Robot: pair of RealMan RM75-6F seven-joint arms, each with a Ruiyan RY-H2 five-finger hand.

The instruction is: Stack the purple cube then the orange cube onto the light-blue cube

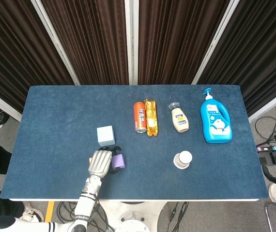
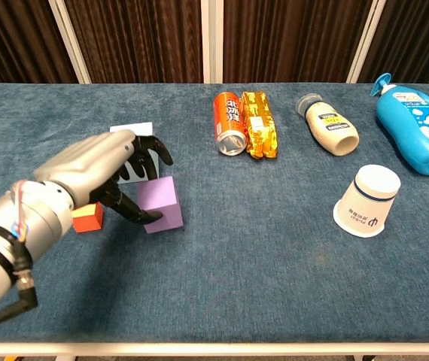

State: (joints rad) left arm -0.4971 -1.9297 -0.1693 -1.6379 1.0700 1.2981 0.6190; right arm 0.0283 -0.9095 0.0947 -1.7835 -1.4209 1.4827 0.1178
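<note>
My left hand (image 2: 98,177) grips the purple cube (image 2: 162,204), with the thumb on its near side and the fingers on its far side. The cube is tilted and looks raised a little off the blue table (image 2: 275,286). In the head view the left hand (image 1: 100,162) and the purple cube (image 1: 118,161) sit just in front of the light-blue cube (image 1: 105,135). In the chest view the light-blue cube (image 2: 143,128) is mostly hidden behind my fingers. The orange cube (image 2: 88,217) lies on the table left of the purple one, beside my wrist. The right hand shows only at the far right edge of the head view.
Across the back lie an orange can (image 1: 139,117), a gold snack packet (image 1: 150,117), a cream bottle (image 1: 179,118) and a blue pump bottle (image 1: 216,117). A white cup (image 1: 183,159) stands upside down at the front right.
</note>
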